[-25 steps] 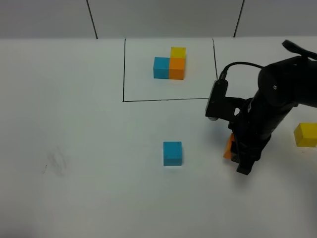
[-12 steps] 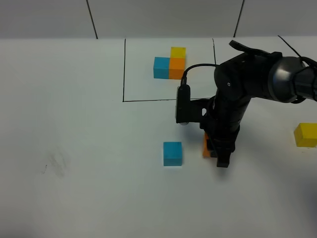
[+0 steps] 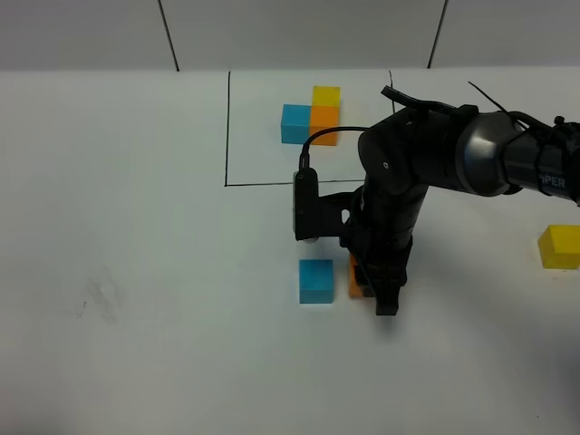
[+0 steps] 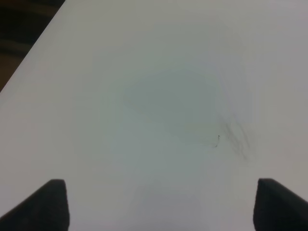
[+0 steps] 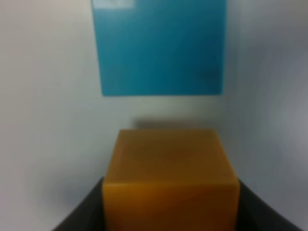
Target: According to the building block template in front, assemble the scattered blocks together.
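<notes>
1. Carrying the orange cube, my right hand has swept across the bench from well apart to just beside the blue cube.
2. The blue cube itself has not shifted, and the yellow cube still lies well apart from it, out past the side where I now hover.
3. My right hand is narrow, clamped on the orange cube; the wrist view shows the orange cube between my dark fingers, squared up to the blue cube.
4. A thin strip of bench shows between the two cubes there, so they are close but not yet touching. I cannot tell whether the orange one is resting on the bench or held just off it.
5. The template sits beyond the blue cube, inside its black frame, and shows orange flush against blue on this same side. I judge this placement nearly done: close the gap, then let go.
6. The yellow cube would come next, going against the orange one on the side facing the template.
7. My left hand is spread wide and holds nothing. It hangs over bare, scuffed bench, with the blue cube nowhere in its view.
</notes>
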Controlling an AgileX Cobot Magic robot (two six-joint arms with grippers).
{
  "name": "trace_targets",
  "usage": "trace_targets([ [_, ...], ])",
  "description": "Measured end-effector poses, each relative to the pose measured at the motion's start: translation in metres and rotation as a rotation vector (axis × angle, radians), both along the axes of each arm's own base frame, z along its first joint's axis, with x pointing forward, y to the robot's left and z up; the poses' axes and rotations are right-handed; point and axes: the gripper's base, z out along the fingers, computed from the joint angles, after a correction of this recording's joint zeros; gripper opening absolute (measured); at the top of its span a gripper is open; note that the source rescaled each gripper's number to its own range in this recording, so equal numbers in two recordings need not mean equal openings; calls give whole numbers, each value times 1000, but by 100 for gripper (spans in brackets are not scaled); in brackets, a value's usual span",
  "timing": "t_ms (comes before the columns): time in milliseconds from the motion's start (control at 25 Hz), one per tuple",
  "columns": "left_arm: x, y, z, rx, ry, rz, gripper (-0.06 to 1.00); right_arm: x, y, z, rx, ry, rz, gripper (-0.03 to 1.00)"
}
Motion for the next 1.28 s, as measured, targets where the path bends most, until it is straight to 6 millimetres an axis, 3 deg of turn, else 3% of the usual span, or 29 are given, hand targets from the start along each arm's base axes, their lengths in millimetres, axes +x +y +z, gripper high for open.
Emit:
trace_targets([
  [760,0,0,0,1,0,-1,75,-4,13,0,40,-33,20,2],
  [1280,0,0,0,1,0,-1,75,-2,15,-21,28,-3,11,2],
])
